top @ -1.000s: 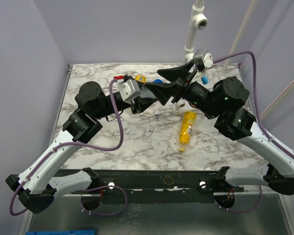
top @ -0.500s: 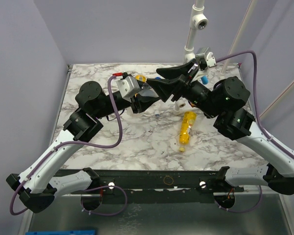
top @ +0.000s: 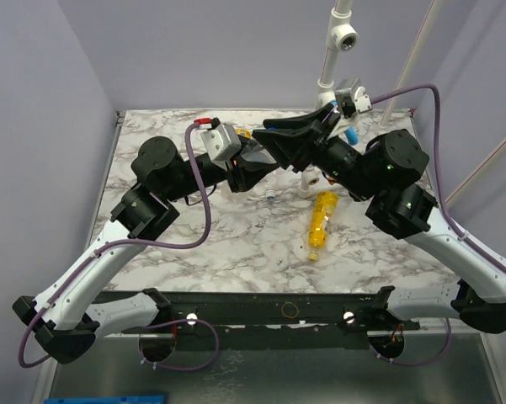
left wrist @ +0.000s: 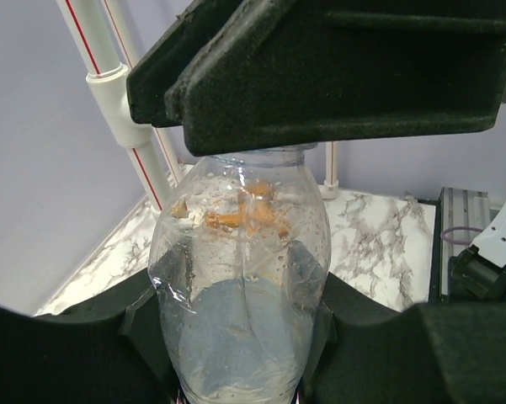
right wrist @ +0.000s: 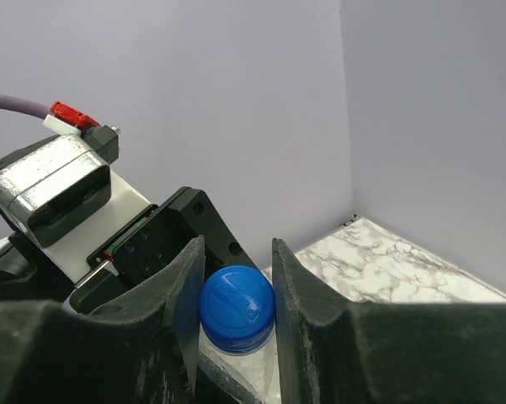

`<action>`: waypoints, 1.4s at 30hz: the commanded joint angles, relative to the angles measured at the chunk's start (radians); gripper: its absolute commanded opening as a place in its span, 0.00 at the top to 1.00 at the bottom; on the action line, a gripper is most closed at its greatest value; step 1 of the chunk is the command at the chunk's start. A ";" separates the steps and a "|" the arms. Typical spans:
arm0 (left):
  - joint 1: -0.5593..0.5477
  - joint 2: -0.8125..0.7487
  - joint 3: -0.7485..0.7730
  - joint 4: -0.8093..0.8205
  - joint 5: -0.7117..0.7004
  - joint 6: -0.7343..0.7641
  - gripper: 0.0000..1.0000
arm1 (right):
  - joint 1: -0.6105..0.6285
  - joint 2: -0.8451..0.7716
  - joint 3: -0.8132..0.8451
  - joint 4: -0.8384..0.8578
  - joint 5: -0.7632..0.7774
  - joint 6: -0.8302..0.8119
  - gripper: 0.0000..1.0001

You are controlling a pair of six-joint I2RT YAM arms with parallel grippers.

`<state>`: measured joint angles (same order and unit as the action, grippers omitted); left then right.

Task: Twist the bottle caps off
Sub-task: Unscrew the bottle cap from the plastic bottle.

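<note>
Blue cap point(right wrist: 237, 308) is sitting pinched in the right gripper point(right wrist: 233, 295), lower centre. Left gripper point(left wrist: 236, 324) is clamping the clear bottle point(left wrist: 240, 252); twisting the cap off looks next.

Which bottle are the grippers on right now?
The clear bottle with the blue cap: left gripper holds its body, right gripper is shut on the cap. The yellow-orange bottle lies on its side on the table.

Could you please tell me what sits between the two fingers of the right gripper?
The blue cap of the clear bottle, pinched between the fingers; the right wrist view shows it.
</note>
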<state>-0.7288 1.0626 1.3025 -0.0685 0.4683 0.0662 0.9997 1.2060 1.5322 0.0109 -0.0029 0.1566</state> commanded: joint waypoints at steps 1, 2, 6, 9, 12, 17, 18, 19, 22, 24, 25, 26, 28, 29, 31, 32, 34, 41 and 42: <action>-0.006 0.007 0.055 0.030 -0.025 -0.062 1.00 | -0.001 0.016 0.037 0.000 -0.055 -0.015 0.99; -0.006 0.010 0.061 0.030 -0.021 -0.102 1.00 | -0.001 0.016 0.043 -0.004 -0.074 -0.023 0.99; -0.004 0.016 0.083 0.031 0.094 -0.177 1.00 | -0.001 0.026 0.086 -0.058 -0.244 -0.051 0.99; -0.005 0.025 0.109 0.033 0.267 -0.239 1.00 | -0.001 0.044 0.150 -0.127 -0.421 -0.060 0.99; -0.005 0.038 0.146 0.036 0.456 -0.303 1.00 | -0.001 0.053 0.197 -0.166 -0.583 -0.057 0.99; -0.006 0.053 0.185 0.054 0.654 -0.388 1.00 | 0.000 0.057 0.218 -0.157 -0.875 -0.029 0.99; -0.006 0.054 0.188 0.056 0.671 -0.396 1.00 | -0.001 0.059 0.222 -0.154 -0.920 -0.026 0.99; -0.006 0.053 0.191 0.058 0.677 -0.401 1.00 | -0.001 0.063 0.230 -0.149 -0.968 -0.020 0.99; -0.006 0.056 0.203 0.062 0.707 -0.413 1.00 | -0.001 0.071 0.246 -0.142 -1.085 -0.020 0.99; -0.006 0.057 0.210 0.064 0.727 -0.417 1.00 | -0.001 0.072 0.246 -0.118 -1.132 -0.011 0.99; -0.008 0.057 0.212 0.064 0.738 -0.419 1.00 | -0.001 0.075 0.248 -0.114 -1.153 -0.013 0.99; -0.008 0.056 0.214 0.064 0.742 -0.420 1.00 | -0.001 0.076 0.250 -0.115 -1.168 -0.016 0.99; -0.008 0.054 0.216 0.064 0.752 -0.421 1.00 | -0.001 0.076 0.252 -0.126 -1.180 -0.028 0.99; -0.008 0.053 0.216 0.064 0.756 -0.421 1.00 | -0.001 0.074 0.253 -0.135 -1.179 -0.037 0.99; -0.008 0.050 0.215 0.063 0.756 -0.416 1.00 | -0.001 0.069 0.253 -0.154 -1.142 -0.055 0.99; -0.008 0.048 0.213 0.062 0.753 -0.403 1.00 | -0.001 0.063 0.253 -0.161 -1.082 -0.060 0.99; -0.008 0.043 0.208 0.047 0.725 -0.360 1.00 | 0.000 0.039 0.240 -0.158 -0.898 -0.064 0.75; 0.000 0.003 0.153 -0.058 0.441 -0.049 1.00 | -0.001 -0.040 0.161 -0.149 -0.345 -0.049 0.00; 0.000 -0.002 0.139 -0.064 0.379 -0.002 1.00 | -0.001 -0.046 0.155 -0.157 -0.287 -0.046 0.00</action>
<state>-0.7334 1.1004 1.4727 -0.0765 1.0943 -0.1707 0.9958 1.2018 1.7157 -0.1074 -0.6086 0.0910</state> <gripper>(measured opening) 0.458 0.992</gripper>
